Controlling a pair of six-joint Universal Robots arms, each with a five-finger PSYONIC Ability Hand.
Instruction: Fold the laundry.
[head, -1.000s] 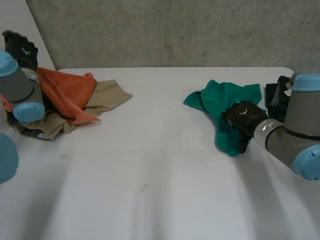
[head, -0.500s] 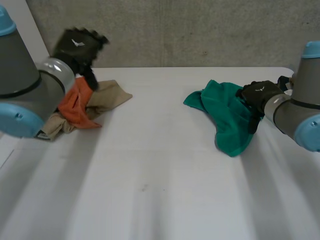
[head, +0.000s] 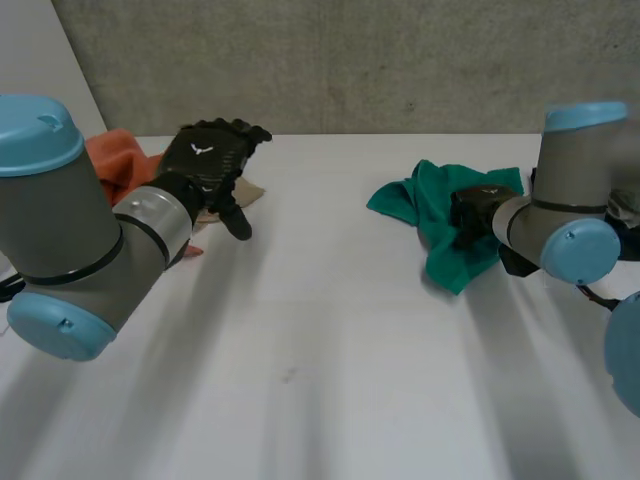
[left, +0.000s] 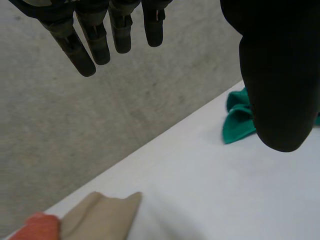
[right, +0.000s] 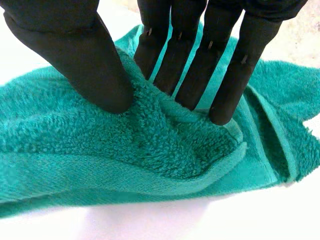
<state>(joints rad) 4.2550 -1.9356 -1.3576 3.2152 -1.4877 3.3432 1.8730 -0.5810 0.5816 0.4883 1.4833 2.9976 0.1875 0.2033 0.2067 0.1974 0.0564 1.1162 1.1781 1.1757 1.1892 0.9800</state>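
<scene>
1. Green towel lies crumpled on the counter under the right robot hand; the left robot hand is well apart from it.
2. Left robot hand: fingers spread, holding nothing, far from the towel.
3. Right robot hand: thumb and fingers pinch a ridge of the towel.

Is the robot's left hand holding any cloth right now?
No: in the left wrist view the left hand hangs above the white table, fingers straight, with nothing between them and the thumb.

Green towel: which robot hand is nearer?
Right. The right robot hand pinches a fold of the green towel; the left robot hand hovers across the table, beside the orange cloth.
</scene>
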